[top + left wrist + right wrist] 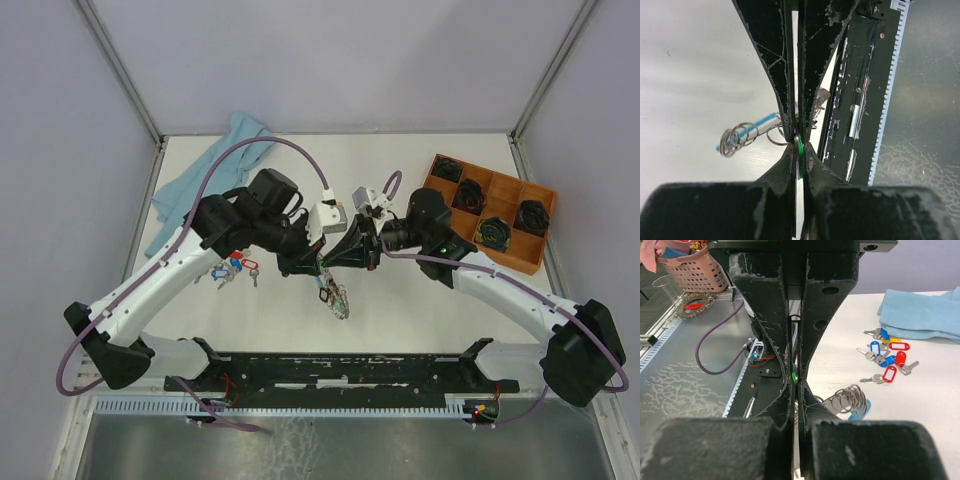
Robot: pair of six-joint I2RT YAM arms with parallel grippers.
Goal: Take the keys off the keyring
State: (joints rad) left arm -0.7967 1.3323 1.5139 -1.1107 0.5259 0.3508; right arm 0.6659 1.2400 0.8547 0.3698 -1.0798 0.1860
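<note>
White tabletop (380,160), silver blue-sheathed keyring (747,132)

Top cam: fixed high over the near edge, looks down & fwd, far enough back to take in the whole tabletop (330,160). Left wrist cam: v. close, sights along the left gripper (798,150), right gripper (799,125) tip-on opposite. Right wrist cam: same closeness, faces the other way, twd cloth (920,310) & loose keys (887,360). All 3 share the keyring (740,135); both wrist cams share the green-tagged key (799,162).
</note>
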